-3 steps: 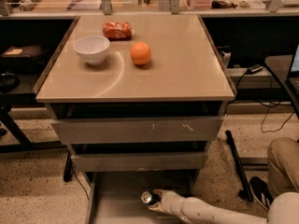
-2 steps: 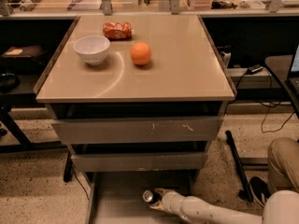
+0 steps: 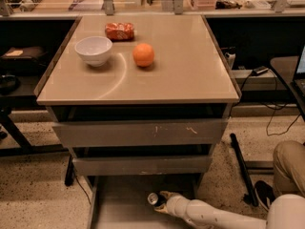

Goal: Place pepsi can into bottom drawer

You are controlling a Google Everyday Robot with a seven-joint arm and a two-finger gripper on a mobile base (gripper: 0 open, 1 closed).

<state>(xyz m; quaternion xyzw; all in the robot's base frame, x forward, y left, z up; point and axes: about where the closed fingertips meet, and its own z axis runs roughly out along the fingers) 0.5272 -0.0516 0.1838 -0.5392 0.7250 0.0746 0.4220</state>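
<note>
The pepsi can (image 3: 153, 199) shows its silver top and dark body low inside the bottom drawer (image 3: 119, 206), the grey tray pulled out beneath the cabinet. My gripper (image 3: 161, 202) reaches in from the lower right on a white arm. Its fingers sit on either side of the can and are opening to release it, at or just above the drawer floor, towards the right half.
On the tan tabletop (image 3: 190, 75) stand a white bowl (image 3: 94, 50), an orange (image 3: 143, 55) and a red-orange snack bag (image 3: 119, 31). Two grey-fronted drawers (image 3: 138, 133) sit slightly open above the tray. A person's leg and shoe (image 3: 281, 171) are at the right.
The can and gripper have shifted slightly up the view, deeper into the bottom drawer. Nothing on the tabletop has moved.
</note>
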